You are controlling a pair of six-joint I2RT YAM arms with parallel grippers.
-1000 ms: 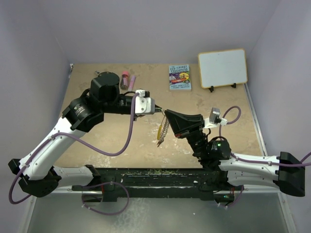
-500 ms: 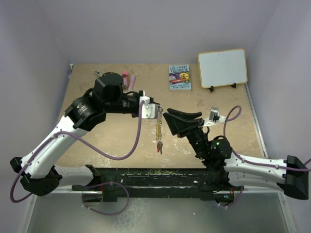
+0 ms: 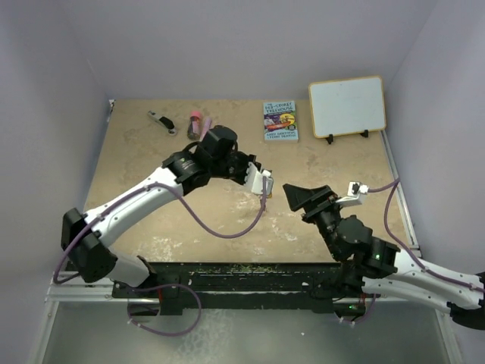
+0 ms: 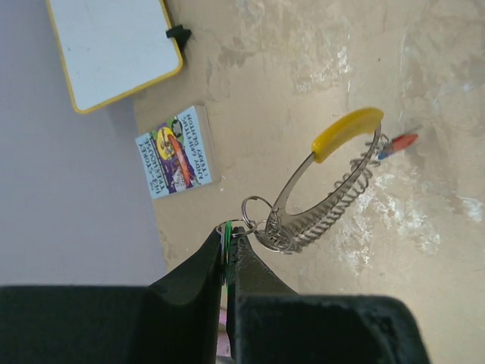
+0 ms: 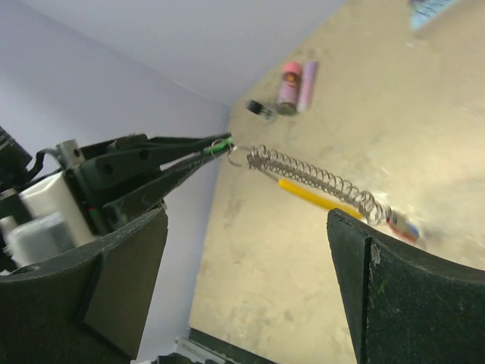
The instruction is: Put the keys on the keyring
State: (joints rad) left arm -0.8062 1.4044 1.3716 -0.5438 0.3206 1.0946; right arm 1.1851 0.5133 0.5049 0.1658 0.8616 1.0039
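**Right gripper let go, left one has the whole bunch now**

A second ago the right gripper (image 3: 299, 197) was closed up against the large thin whitish-silver keyring (image 4: 345, 133) with the yellow stretch. Now its jaws are spread wide with nothing in them, and it's backed off to the right. The left gripper (image 4: 229, 241) has swung over to mid-table, pinched tight on the tiny green-tagged key (image 4: 226, 228). The keyring hangs off that, with the tiny red and blue keys (image 4: 398, 142) at its far end. With that arm moved, the black-and-silver tool (image 3: 161, 121) shows at the back, near the pink-and-maroon tube (image 3: 198, 123).
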